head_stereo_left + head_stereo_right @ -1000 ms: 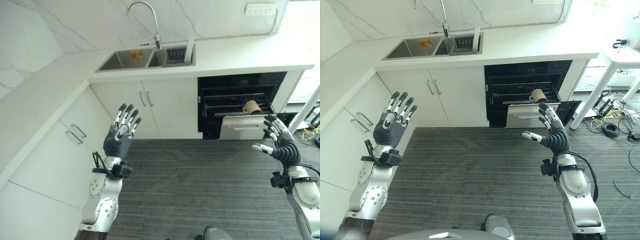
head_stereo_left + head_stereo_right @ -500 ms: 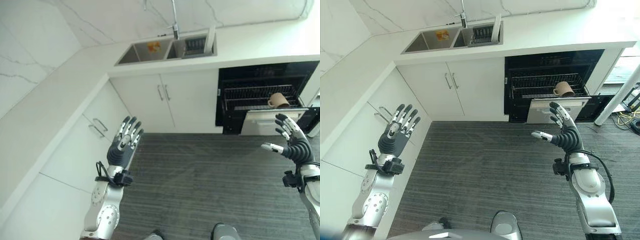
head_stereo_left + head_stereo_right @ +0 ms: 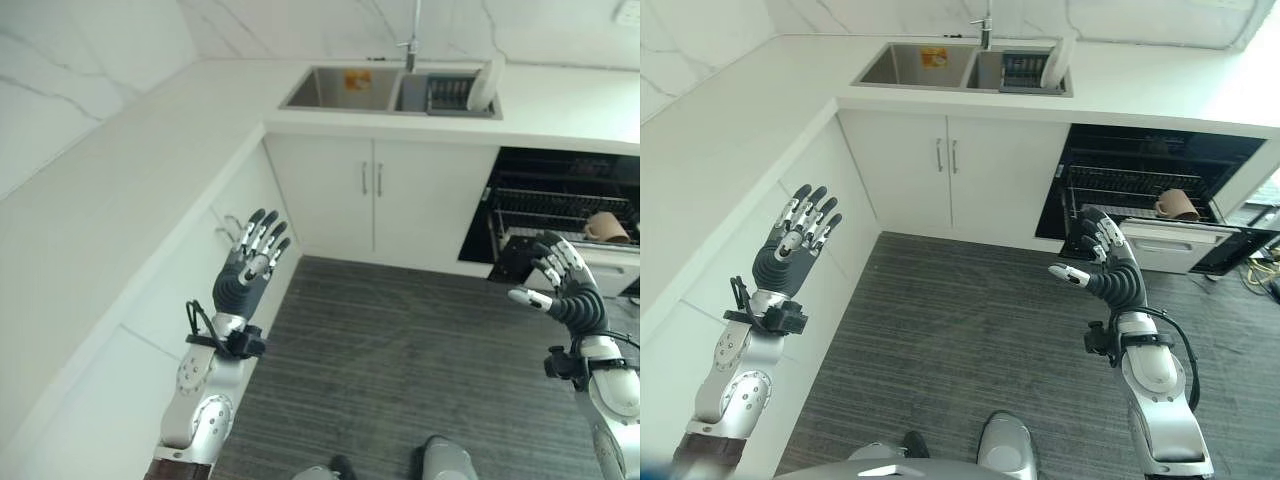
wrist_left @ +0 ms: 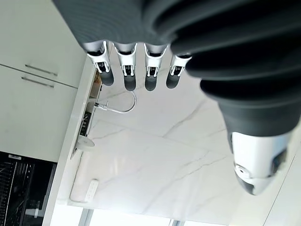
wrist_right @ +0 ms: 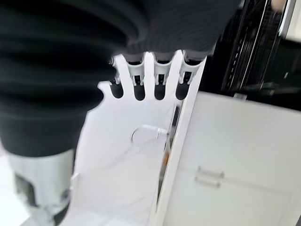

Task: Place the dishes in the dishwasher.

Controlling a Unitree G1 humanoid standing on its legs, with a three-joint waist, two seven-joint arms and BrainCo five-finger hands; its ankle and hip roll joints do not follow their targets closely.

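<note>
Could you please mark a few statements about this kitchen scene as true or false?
1. Both hands are empty, the left hand and the right hand held open in the air. True.
2. A mug sits on the dishwasher rack. True.
3. The dishwasher is closed. False: it stands open with the rack showing.
4. A plate lies flat on the floor. False: it leans upright in the sink.
5. The sink is on the counter's far side, above white cabinet doors. True.
</note>
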